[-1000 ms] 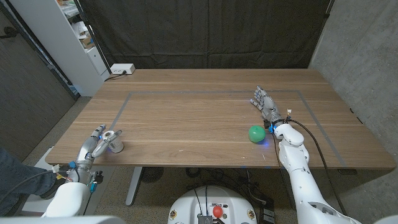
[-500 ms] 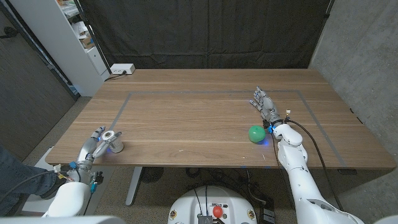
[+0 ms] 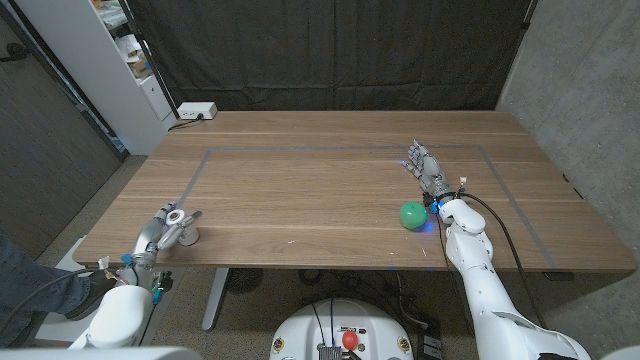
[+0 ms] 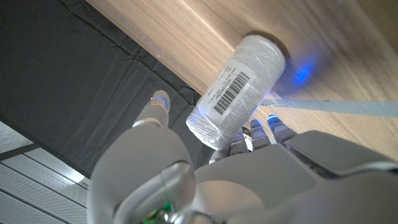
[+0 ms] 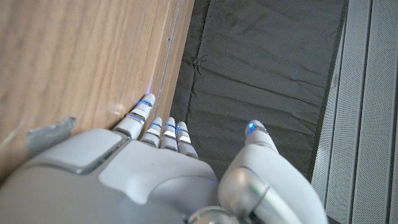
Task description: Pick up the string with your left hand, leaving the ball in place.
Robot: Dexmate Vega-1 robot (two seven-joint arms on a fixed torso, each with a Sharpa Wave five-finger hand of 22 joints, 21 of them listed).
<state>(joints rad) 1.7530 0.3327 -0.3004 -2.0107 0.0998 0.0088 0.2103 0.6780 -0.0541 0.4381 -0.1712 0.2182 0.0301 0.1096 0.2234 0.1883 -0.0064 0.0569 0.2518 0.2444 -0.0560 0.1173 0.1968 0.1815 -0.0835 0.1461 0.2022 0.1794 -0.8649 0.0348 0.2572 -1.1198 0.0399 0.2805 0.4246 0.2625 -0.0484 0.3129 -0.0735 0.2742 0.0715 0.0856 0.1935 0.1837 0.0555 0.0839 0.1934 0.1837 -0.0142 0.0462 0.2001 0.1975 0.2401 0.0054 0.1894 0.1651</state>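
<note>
I count one spool of string [image 3: 184, 230], white with a barcode label, near my left hand [image 3: 158, 232] at the near left of the table [image 3: 300, 190]; in my left wrist view the same spool [image 4: 236, 92] stands close in front of my fingers [image 4: 158, 106]. There is one green ball [image 3: 412, 215], at the near right, just beside my right hand [image 3: 424, 168]. That makes two loose things on the one wooden table, and two hands of mine, one to each side. On the tabletop I see one taped rectangle outline [image 3: 300, 150]. At the far left corner sits one white power strip [image 3: 196, 111], and beyond it stands one white shelf unit [image 3: 130, 60].
</note>
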